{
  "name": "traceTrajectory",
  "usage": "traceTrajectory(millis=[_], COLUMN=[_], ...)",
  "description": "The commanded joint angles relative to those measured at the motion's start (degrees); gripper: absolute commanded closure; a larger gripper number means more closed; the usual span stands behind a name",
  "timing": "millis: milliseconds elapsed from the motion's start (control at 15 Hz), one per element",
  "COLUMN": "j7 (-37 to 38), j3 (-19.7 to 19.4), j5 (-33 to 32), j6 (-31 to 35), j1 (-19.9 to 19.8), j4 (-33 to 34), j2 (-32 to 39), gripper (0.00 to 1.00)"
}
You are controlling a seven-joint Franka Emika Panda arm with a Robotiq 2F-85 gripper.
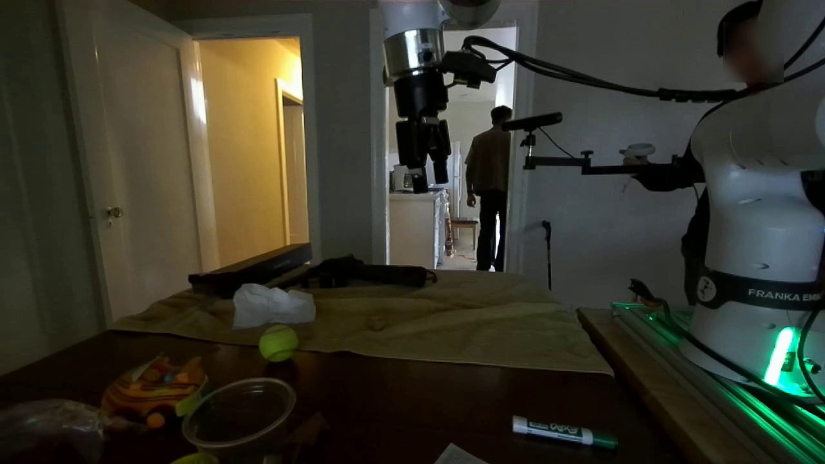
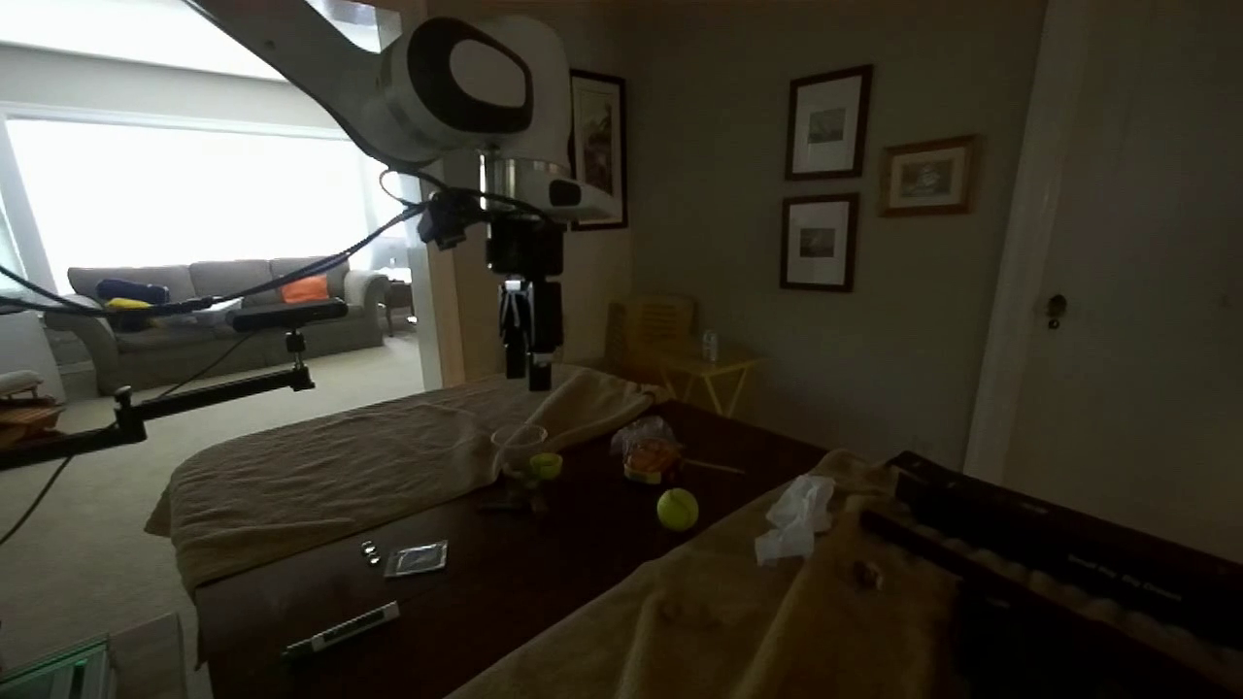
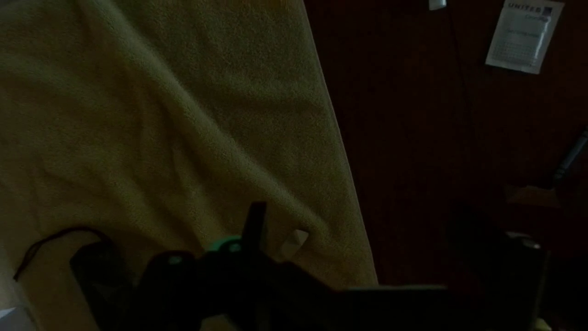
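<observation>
My gripper (image 1: 430,182) is open and empty, hanging high above the table and pointing down; it also shows in an exterior view (image 2: 527,377). In the dark wrist view its fingers (image 3: 358,214) stand wide apart over a tan towel (image 3: 138,115) and the dark table. A small pale piece (image 3: 294,243) lies on the towel near the left finger. A white packet (image 3: 525,37) lies on the wood. A tennis ball (image 1: 278,343), an orange toy car (image 1: 155,390), a clear plastic cup (image 1: 288,409) and a green-capped marker (image 1: 564,433) rest on the table.
A crumpled white tissue (image 1: 274,305) and a long black box (image 2: 1068,553) lie on the towel. A camera on a bar (image 1: 606,169) sticks out beside the arm. One person stands in the doorway (image 1: 493,187), another behind the robot base (image 1: 751,335).
</observation>
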Motion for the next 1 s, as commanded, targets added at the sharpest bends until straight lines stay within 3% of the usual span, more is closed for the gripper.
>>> traceTrajectory(millis=[0, 533, 933], j7=[4.73, 21.49, 20.82], j3=[2.53, 8.64, 9.01], j5=[-2.81, -1.5, 3.19], j6=[0.91, 0.78, 1.62], j1=[2.56, 9.38, 11.75], j4=[-1.51, -2.2, -2.94], j2=[1.07, 4.76, 6.08], gripper=[0.0, 0.0, 0.0])
